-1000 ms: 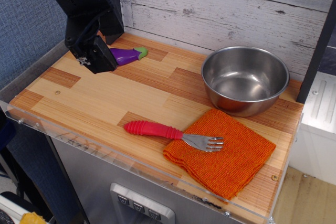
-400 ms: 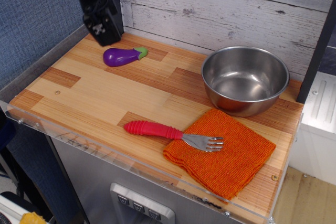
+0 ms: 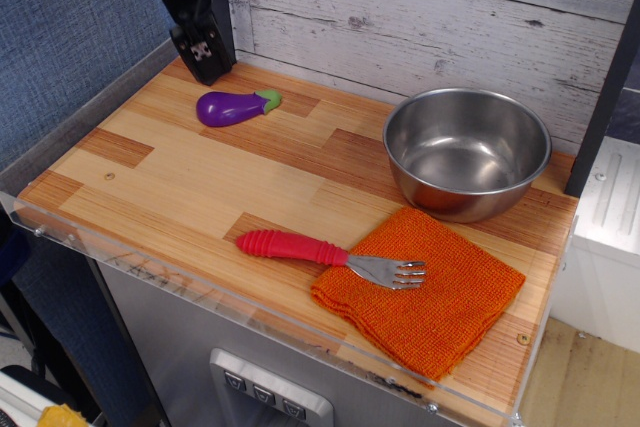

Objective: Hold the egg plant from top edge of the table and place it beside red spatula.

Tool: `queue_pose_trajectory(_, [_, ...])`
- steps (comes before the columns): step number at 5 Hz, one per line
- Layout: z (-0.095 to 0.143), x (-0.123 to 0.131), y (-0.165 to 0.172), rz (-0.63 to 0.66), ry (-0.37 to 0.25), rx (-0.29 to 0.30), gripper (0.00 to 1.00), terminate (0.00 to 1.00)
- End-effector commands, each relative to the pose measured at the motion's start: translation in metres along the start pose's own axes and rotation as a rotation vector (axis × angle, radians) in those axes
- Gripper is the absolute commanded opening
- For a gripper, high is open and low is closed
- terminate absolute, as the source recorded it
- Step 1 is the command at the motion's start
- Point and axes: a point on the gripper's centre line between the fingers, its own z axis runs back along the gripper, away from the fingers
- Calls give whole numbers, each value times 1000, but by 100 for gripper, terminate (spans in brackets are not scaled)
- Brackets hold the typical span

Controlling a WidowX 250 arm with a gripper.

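The purple egg plant [image 3: 232,107] with its green stem cap lies on its side near the back left of the wood-strip table [image 3: 180,187]. The red spatula [image 3: 300,247], red ribbed handle and silver fork tines, lies near the front edge with its tines on the orange cloth. My black gripper [image 3: 204,55] hangs above the back left corner, just behind and left of the egg plant, not touching it and holding nothing. Its fingers are seen side-on, so I cannot tell if they are apart.
A steel bowl [image 3: 466,150] stands at the back right. An orange knitted cloth [image 3: 425,292] lies at the front right under the tines. A clear acrylic rim [image 3: 200,292] runs along the front edge. A plank wall stands behind.
My gripper has come down and away from the egg plant's left end and moved back and right toward the wall, empty. The egg plant stays on the table, now fully in view.
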Motion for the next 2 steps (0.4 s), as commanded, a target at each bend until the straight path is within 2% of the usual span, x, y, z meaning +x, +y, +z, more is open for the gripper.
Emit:
queue_pose_trajectory(1, [-27, -5, 32, 211, -2, 23, 100, 0])
queue_pose_trajectory(2, [-43, -5, 42, 302, -11, -3, 100, 0])
